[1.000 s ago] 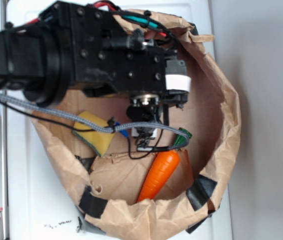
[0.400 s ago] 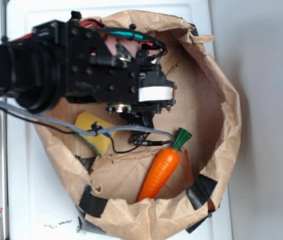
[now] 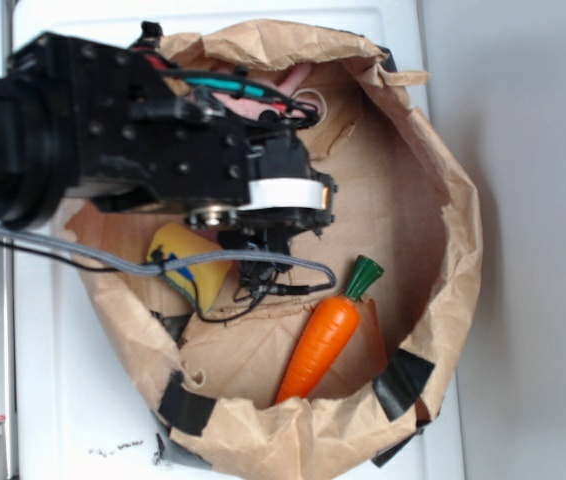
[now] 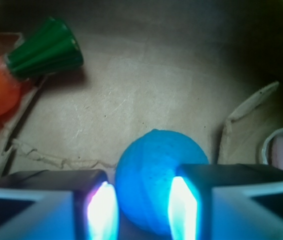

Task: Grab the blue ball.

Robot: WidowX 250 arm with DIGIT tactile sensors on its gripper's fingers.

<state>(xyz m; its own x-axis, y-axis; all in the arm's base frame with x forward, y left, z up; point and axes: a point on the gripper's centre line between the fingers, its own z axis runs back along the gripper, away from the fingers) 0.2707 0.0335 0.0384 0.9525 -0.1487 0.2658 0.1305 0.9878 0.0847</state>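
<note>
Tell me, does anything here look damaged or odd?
Yes. The paper bag holding the toys is torn and crumpled along its rim, patched with black tape. The blue ball and carrot look intact.

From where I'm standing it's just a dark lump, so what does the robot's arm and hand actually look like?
The arm is boxy matte black, dotted with screws. A white band wraps it near the hand. Red, teal and black wires run on top; a grey braided cable trails below. The fingers look dark, with pale pads.
</note>
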